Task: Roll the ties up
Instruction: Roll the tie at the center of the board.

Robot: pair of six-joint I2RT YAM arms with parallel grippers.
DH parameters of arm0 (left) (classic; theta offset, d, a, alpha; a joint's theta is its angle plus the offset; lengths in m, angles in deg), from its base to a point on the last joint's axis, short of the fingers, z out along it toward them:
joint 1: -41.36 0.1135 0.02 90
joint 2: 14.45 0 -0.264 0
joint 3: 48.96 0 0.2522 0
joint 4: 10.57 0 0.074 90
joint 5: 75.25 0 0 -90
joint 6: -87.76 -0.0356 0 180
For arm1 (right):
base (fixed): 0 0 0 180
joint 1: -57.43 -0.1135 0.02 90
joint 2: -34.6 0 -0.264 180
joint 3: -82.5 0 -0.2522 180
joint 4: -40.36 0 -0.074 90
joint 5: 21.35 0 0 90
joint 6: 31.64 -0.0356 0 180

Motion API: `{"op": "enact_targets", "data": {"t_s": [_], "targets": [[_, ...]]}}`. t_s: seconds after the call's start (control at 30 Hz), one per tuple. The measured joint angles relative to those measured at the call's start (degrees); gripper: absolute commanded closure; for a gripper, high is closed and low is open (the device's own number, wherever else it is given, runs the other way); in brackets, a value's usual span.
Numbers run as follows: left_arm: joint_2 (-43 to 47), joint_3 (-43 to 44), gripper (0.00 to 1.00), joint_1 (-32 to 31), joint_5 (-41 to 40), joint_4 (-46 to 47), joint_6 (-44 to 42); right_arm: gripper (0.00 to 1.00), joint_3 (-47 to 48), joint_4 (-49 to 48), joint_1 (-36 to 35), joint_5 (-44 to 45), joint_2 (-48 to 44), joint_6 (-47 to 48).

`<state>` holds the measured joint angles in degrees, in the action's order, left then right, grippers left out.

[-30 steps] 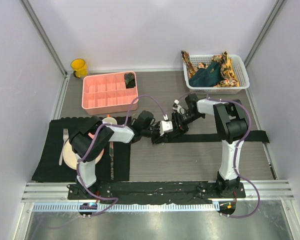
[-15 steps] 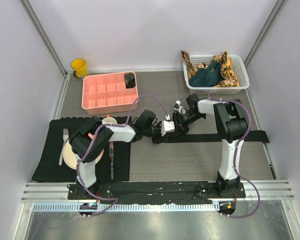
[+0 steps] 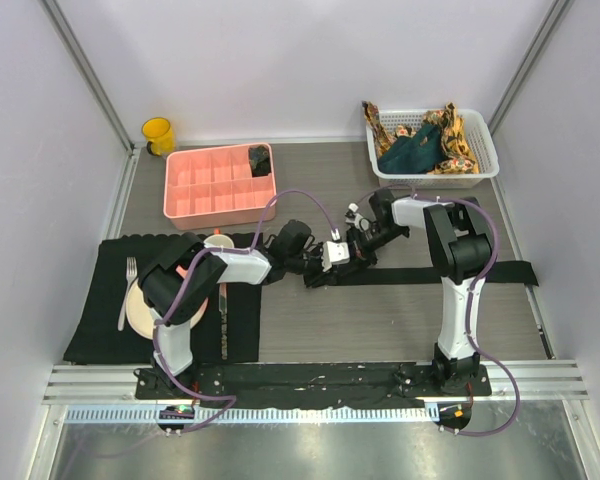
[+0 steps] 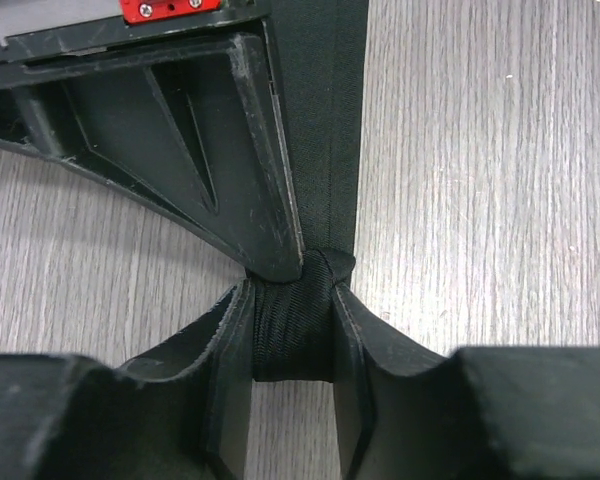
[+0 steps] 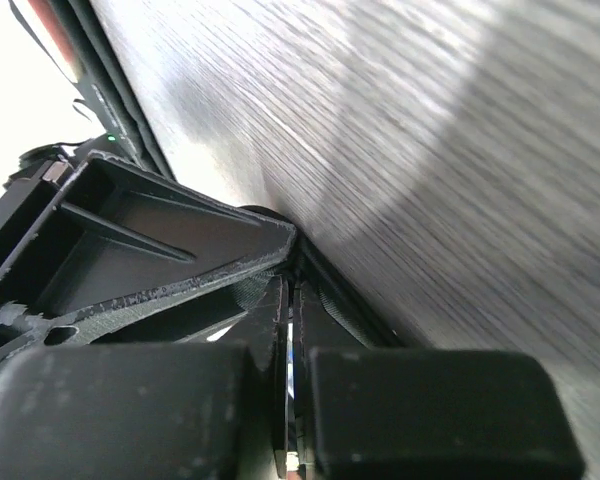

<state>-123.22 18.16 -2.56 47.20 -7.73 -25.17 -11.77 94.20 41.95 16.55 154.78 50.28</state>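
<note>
The black tie (image 3: 450, 272) lies on the table (image 3: 380, 330) in front of the white basket (image 3: 485, 172) of other ties (image 3: 412, 150). The left gripper (image 4: 292, 300) pinches its rolled end (image 4: 292, 340); the right gripper (image 5: 288, 300), fingers pressed together, touches that roll on the basket side.

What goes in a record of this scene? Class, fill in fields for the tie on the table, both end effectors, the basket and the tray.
Tie on table: black tie, flat, one end rolled
Left end effector: partly open around the rolled end
Right end effector: shut, tip at the roll
White basket: teal tie, orange patterned ties, unrolled
Pink tray: one dark bundle in a far corner compartment
</note>
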Motion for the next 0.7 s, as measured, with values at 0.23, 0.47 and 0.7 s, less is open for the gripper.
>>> {"op": "enact_targets", "data": {"t_s": [0.23, 0.47, 0.7], "targets": [[0.2, -0.4, 0.28, 0.8, 0.2, 0.4, 0.1, 0.99, 3.0, 3.1, -1.0, 4.8, 0.0, 3.5], [1.0, -3.3, 0.35, 3.9, 5.2, 2.9, 1.5, 0.99, 1.9, 3.5, -1.2, 6.1, -0.1, 5.6], [1.0, -3.8, 0.40, 4.8, 8.5, 3.3, 2.9, 0.99, 1.1, 3.3, -1.1, 5.9, -0.4, 5.6]]}}
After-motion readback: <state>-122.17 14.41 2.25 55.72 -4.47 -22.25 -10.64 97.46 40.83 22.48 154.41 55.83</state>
